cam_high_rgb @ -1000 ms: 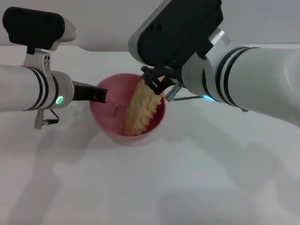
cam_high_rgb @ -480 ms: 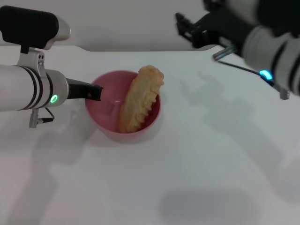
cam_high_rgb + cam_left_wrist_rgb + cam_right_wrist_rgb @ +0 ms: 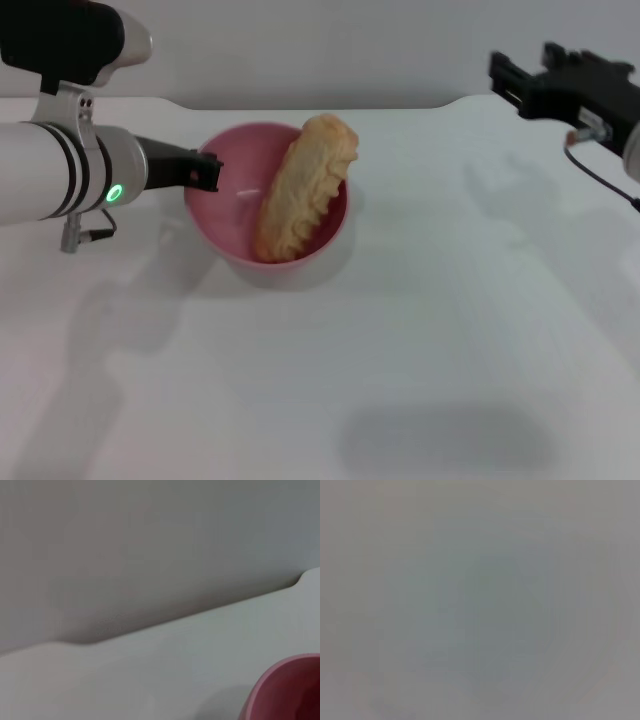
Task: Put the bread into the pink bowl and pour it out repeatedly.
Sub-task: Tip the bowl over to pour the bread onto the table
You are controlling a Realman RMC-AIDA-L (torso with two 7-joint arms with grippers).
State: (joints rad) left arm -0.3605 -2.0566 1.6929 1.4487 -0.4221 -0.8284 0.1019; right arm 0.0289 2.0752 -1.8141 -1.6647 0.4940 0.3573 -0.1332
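The bread leans in the bowl; left gripper jaws grasp its rim; right gripper, jaws unclear, hangs well apart.

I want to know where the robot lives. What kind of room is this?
Probably a robot test lab, not a kitchen. There is just a bare white table against a plain grey wall, with one pink bowl holding bread, and no kitchen things.
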